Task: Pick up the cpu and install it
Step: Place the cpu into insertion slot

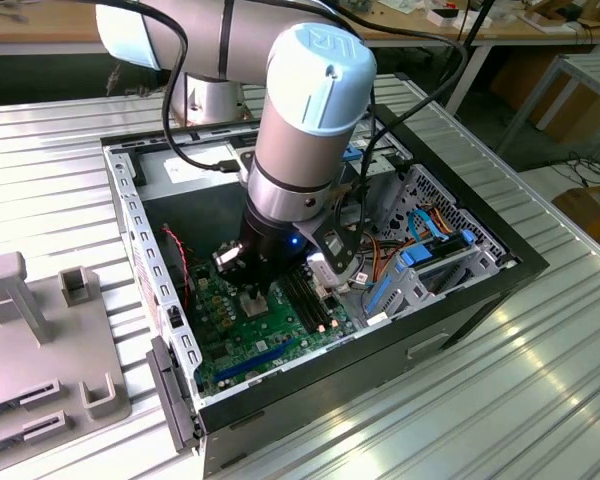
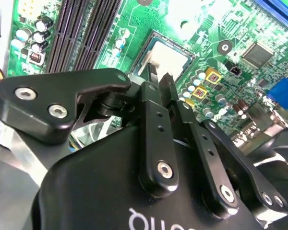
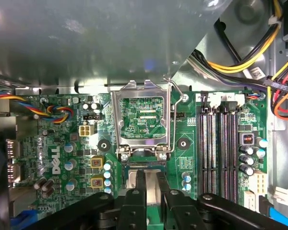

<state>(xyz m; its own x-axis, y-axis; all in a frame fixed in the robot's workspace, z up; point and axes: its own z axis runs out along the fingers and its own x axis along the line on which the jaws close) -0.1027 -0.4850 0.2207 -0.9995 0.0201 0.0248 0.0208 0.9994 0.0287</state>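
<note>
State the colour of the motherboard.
The motherboard is green; it shows best in the first wrist view.

Raised socket frame (image 3: 117, 120) near hand (image 3: 150, 175), memory slots (image 3: 221, 148) seemingly close beside

Arm (image 1: 310, 100) reaching steeply down; wrist (image 1: 285, 195) near vertical; hand (image 1: 252, 298) pointing straight down below wrist.
</note>
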